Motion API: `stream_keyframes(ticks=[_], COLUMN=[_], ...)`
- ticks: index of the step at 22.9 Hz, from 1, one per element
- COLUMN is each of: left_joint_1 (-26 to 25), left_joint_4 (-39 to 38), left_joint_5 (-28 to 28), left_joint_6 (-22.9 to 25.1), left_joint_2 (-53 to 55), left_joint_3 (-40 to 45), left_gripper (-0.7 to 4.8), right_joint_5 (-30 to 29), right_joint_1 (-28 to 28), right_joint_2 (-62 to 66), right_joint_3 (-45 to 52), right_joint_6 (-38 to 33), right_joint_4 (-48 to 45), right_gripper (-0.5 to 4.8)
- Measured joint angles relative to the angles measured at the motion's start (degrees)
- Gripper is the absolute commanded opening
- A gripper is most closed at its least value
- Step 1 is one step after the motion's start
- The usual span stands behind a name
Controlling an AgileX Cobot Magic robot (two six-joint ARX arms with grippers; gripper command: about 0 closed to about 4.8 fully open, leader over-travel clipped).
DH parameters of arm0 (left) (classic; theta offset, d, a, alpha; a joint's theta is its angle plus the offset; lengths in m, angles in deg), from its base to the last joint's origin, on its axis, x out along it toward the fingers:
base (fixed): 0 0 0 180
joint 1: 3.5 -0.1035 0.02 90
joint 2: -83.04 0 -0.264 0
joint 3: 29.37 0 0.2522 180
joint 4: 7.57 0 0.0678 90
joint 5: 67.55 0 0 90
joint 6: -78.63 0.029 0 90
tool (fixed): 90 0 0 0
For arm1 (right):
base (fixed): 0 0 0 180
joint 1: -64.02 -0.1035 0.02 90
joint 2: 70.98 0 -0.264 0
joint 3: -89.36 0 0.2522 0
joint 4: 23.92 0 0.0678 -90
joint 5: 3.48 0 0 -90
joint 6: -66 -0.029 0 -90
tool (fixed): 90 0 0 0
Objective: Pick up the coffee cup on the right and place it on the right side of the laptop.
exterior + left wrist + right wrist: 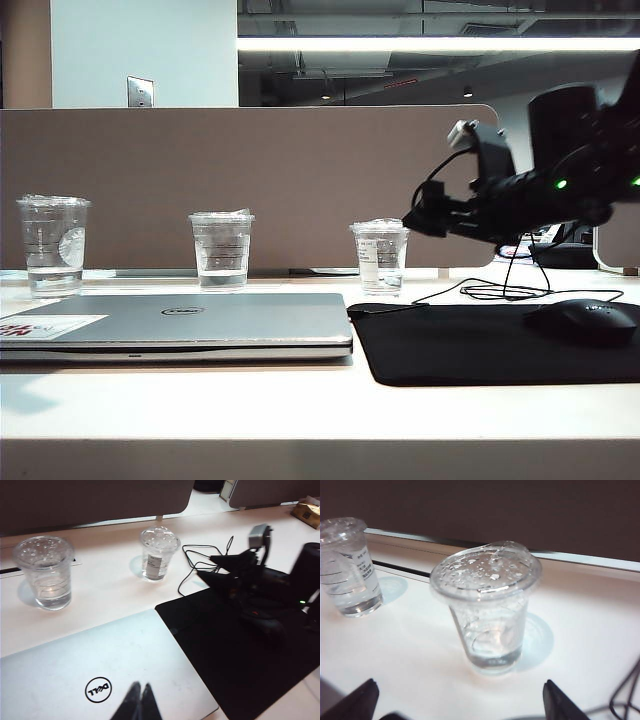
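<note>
The coffee cup (380, 256) is a clear lidded cup with a white label, standing on the table behind the right end of the closed silver Dell laptop (180, 322). In the right wrist view the coffee cup (487, 605) stands just ahead of my right gripper (460, 702). That gripper is open, and the cup is not between its fingers. In the exterior view my right gripper (420, 215) hangs just right of the cup, near lid height. My left gripper (140, 702) is shut and empty above the laptop (75, 665) lid. The left wrist view also shows the coffee cup (159, 552) and my right gripper (207, 567).
Two more clear cups stand behind the laptop, one in the middle (222, 250) and one at the left (53, 245). A black mouse pad (470, 345) with a black mouse (585, 320) lies right of the laptop. Cables (505, 290) trail behind it. A brown partition (250, 180) backs the table.
</note>
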Motion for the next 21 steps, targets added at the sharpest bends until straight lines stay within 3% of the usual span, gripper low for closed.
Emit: stream_keyframes(ticks=[13, 21], left_joint_1=[0.02, 0.02], left_joint_4=[0.00, 0.00], left_joint_5=[0.81, 0.81], left_joint_6=[0.00, 0.00], left_joint_2=[0.00, 0.00], left_joint_3=[0.00, -0.04], left_gripper=[-0.05, -0.05], right_joint_5=[-0.17, 0.28], right_joint_1=[-1.66, -1.66], right_joint_2=[13.49, 18.75], right_joint_3=[-17.07, -22.60], right_joint_6=[0.02, 0.00], right_joint_4=[2.93, 3.23], right_gripper=[4.79, 4.79])
